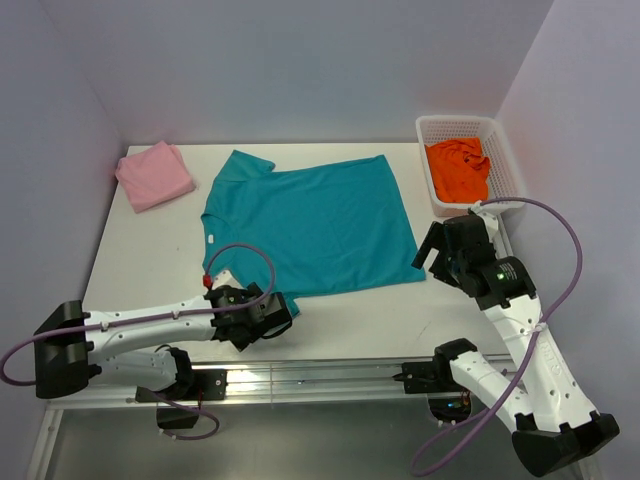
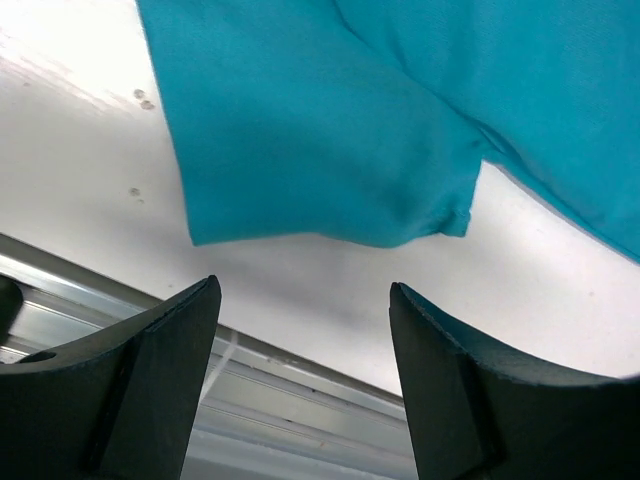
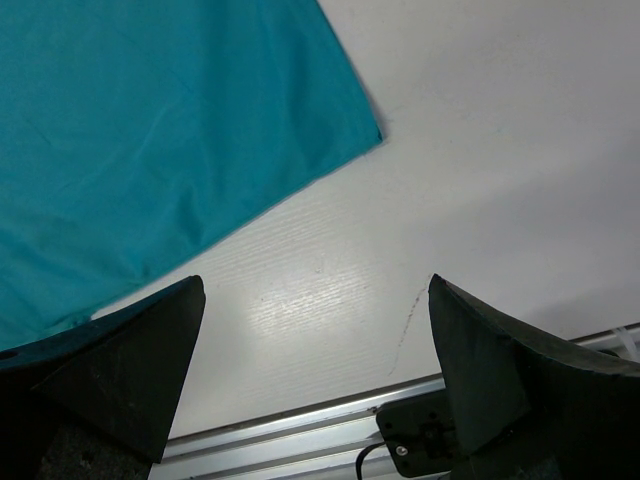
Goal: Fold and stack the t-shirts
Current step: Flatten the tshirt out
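Teal t-shirt (image 1: 305,225) is spread flat, presumably for folding. Left gripper (image 2: 305,340) and right gripper (image 3: 315,350) are parked unclenched at the table's (image 1: 400,320) near edge, by sleeve (image 2: 330,150) and hem corner (image 3: 350,130).

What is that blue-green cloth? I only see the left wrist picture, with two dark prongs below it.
Observer: It is a teal t-shirt, spread flat on the table. You see just one sleeve of it.
Operator: Is it the only shirt?
Observer: No. A pink t-shirt lies folded at the far left corner.
Operator: Any more?
Observer: An orange t-shirt sits crumpled in a white basket at the far right.
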